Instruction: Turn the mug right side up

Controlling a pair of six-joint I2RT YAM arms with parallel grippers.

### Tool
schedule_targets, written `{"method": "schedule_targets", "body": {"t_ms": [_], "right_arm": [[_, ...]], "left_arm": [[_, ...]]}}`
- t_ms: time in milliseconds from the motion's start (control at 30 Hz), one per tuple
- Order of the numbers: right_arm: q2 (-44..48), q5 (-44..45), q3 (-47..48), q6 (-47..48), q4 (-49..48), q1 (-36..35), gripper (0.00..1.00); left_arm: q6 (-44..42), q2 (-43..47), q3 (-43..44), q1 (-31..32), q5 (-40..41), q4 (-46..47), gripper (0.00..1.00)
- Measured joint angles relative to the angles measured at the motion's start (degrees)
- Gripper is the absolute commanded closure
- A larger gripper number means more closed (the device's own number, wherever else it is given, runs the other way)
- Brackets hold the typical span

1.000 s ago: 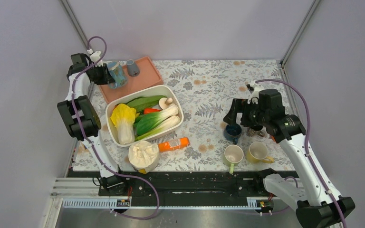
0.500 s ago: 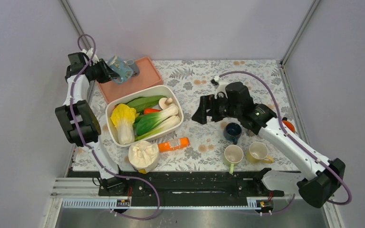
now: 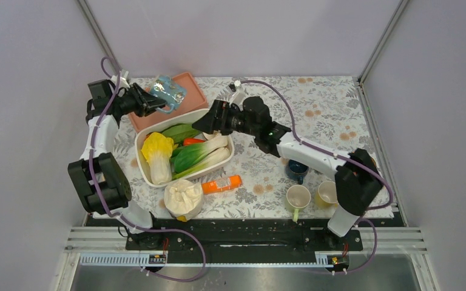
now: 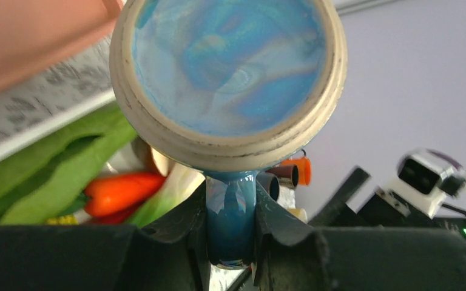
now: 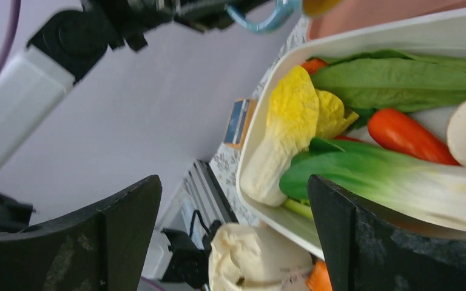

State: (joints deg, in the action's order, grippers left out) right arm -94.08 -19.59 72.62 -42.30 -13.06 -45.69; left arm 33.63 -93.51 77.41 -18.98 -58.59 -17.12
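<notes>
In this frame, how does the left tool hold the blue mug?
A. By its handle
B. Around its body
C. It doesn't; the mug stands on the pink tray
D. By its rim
A: in the left wrist view the left tool has its two fingers closed on either side of the handle of the blue mug.

Glossy blue mug point(image 3: 170, 92) held aloft by its handle, tilted sideways.

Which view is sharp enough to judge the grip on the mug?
Left wrist: mug close and sharp, handle pinched in the left hand, mild glare. Top: evenly lit, mug small. Right wrist: open right hand dark and soft, vegetables crisp.
</notes>
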Motion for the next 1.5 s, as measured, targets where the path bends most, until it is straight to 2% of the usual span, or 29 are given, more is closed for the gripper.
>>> {"method": "schedule_targets", "body": {"t_ms": [167, 400, 600, 933, 1033, 1200, 1233, 1267, 1300, 1400, 1433, 1500], "right_arm": [[-9.2, 0.1, 4.0, -7.3, -9.7, 0.0, 0.01], [-17.2, 1.1, 10.4, -13.1, -13.5, 0.0, 0.01], [-19.4, 2.3, 13.7, -14.2, -13.2, 0.3, 0.02], [-19.3, 4.2, 15.3, -11.8, -12.9, 1.3, 0.05], [-19.3, 2.8, 15.4, -11.8, -13.3, 1.3, 0.18], [-18.4, 2.1, 13.2, -9.8, -15.4, 2.4, 0.92], [-17.7, 0.5, 11.8, -9.2, -17.5, 2.8, 1.00], [-16.5, -0.6, 10.4, -7.9, -19.3, 3.1, 1.00], [-15.1, -1.1, 9.2, -6.4, -20.2, 3.0, 1.00], [-10.8, -0.9, 6.6, -2.8, -18.1, 3.0, 1.00], [-9.9, -1.0, 6.2, -1.9, -17.0, 3.0, 1.00], [-7.8, 0.2, 5.9, -0.3, -12.9, 3.1, 1.00]], "left_arm": [[2.5, 4.8, -7.1, 1.6, -1.7, 0.9, 1.00], [6.1, 9.0, -10.5, 4.0, -4.2, 4.1, 1.00], [7.3, 10.3, -12.3, 5.8, -6.2, 6.7, 1.00], [6.5, 10.3, -13.3, 8.3, -6.4, 4.7, 1.00], [6.5, 10.3, -13.4, 10.4, -6.3, 4.9, 1.00], [7.6, 10.4, -14.4, 12.9, -6.9, 6.1, 1.00], [9.3, 10.4, -14.5, 13.0, -7.3, 5.9, 1.00], [11.2, 10.4, -14.6, 13.0, -8.0, 4.9, 1.00], [13.2, 10.4, -14.7, 13.2, -9.7, 3.3, 0.98], [13.4, 10.6, -14.5, 14.6, -11.4, 2.0, 0.51], [12.3, 10.6, -14.4, 15.0, -11.5, 1.6, 0.40], [5.3, 10.6, -12.5, 15.5, -10.2, -1.4, 0.29]]}}
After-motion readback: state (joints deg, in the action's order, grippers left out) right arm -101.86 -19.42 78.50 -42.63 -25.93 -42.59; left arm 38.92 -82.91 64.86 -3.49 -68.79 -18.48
